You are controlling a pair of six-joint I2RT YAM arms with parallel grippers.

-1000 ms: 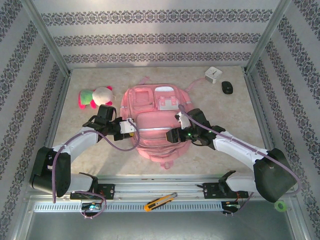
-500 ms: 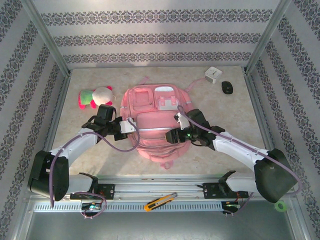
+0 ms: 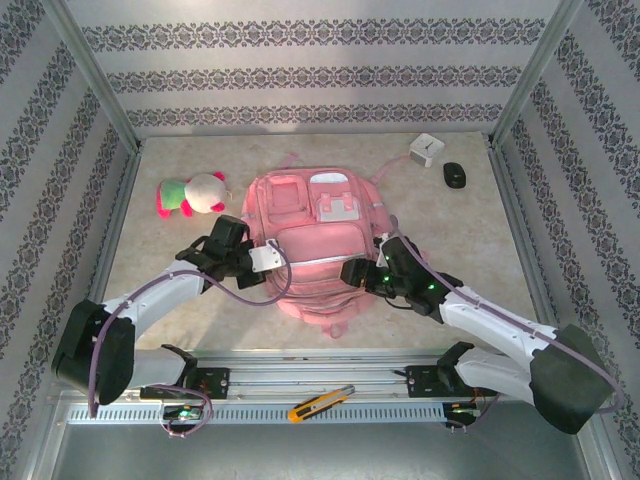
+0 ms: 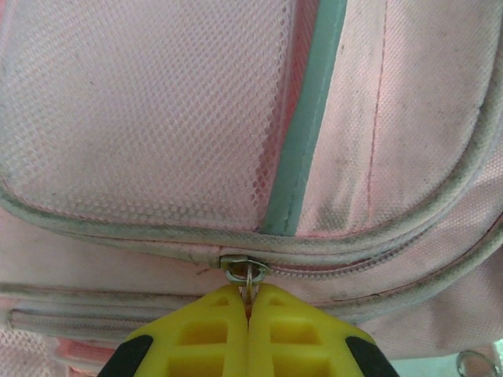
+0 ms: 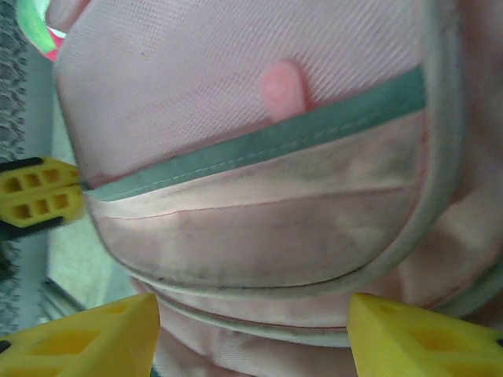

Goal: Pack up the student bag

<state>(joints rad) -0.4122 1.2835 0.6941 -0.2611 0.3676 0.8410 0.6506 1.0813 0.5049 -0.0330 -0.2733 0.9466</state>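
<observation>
The left gripper (image 4: 249,294) is clenched on the metal zip pull (image 4: 250,272) of the bag (image 3: 318,235), with most of the pull hidden between its yellow fingers. The right gripper (image 5: 251,314) stands released astride the front pocket, its fingers cut off at the lower corners; contact with the fabric cannot be determined. The bag lies flat mid-table between both arms with its visible zips closed, so its contents cannot be made out, and a pink blob (image 5: 283,88) at the mesh panel is too blurred to identify.
</observation>
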